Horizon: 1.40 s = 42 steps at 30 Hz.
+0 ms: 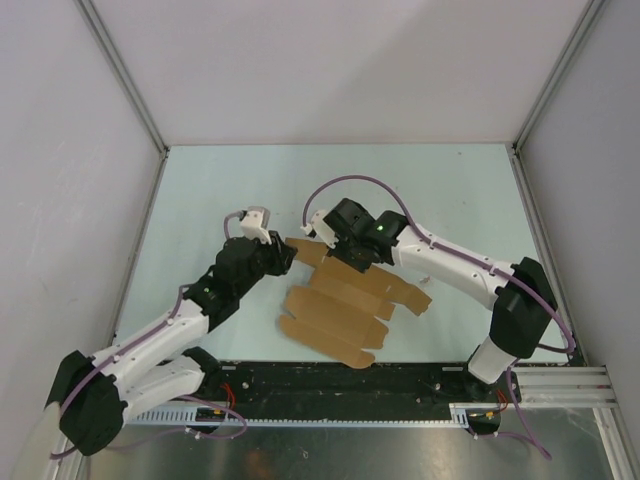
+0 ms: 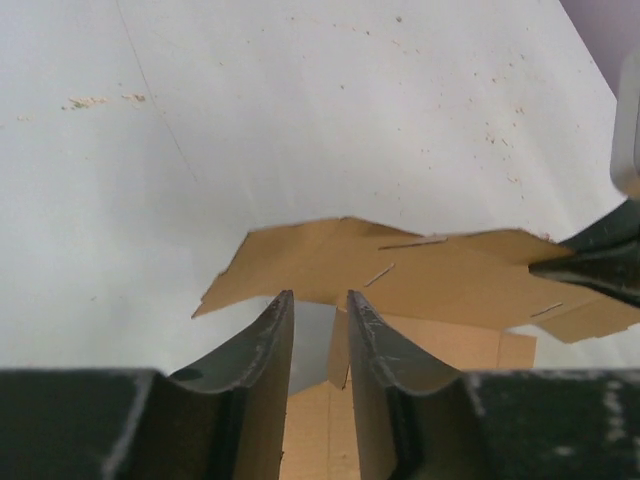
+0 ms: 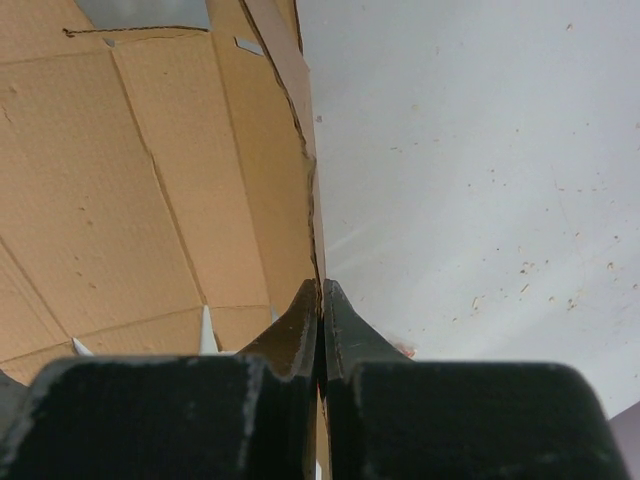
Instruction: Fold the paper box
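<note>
The paper box point(image 1: 345, 305) is a flat brown die-cut cardboard sheet with flaps, lying in the middle of the table with its far edge lifted. My right gripper point(image 1: 340, 252) is shut on that far edge; in the right wrist view the jaws point(image 3: 320, 292) pinch the thin edge of the sheet point(image 3: 150, 200). My left gripper point(image 1: 285, 256) is at the sheet's far left corner. In the left wrist view its jaws point(image 2: 318, 300) stand a little apart, with a small upright flap point(image 2: 340, 350) against the right finger and the lifted sheet point(image 2: 420, 270) just ahead.
The pale table point(image 1: 200, 200) is fenced by grey walls at the left, back and right. A black rail point(image 1: 350, 380) runs along the near edge. The right gripper's dark fingers point(image 2: 600, 262) show at the right of the left wrist view.
</note>
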Each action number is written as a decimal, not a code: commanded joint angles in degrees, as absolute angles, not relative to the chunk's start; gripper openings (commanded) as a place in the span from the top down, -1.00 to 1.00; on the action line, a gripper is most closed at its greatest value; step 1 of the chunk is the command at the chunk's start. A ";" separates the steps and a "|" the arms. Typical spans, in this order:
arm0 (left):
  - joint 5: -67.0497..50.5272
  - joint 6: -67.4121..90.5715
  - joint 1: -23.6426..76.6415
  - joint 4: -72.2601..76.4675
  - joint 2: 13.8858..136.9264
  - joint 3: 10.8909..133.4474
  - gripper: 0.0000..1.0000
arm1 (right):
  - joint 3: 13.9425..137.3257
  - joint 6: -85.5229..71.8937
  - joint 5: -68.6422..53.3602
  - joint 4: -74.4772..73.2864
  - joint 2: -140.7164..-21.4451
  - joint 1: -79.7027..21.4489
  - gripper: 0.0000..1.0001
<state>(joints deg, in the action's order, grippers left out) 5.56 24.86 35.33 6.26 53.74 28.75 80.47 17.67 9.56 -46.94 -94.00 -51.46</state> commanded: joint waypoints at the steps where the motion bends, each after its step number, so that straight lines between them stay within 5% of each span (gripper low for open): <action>1: 6.86 27.42 33.93 8.00 56.33 34.27 0.38 | 79.72 17.40 7.56 -46.58 -91.76 -52.29 1.00; 10: 3.43 28.39 32.78 10.54 61.25 37.70 0.99 | 79.28 17.05 6.59 -46.14 -91.23 -53.00 1.00; 25: -8.17 29.18 33.13 15.64 64.95 36.04 1.00 | 79.19 16.44 6.06 -45.62 -90.97 -53.00 1.00; 42: -7.47 30.41 34.63 15.64 61.79 29.62 1.00 | 79.19 15.91 6.07 -45.18 -91.05 -53.09 1.00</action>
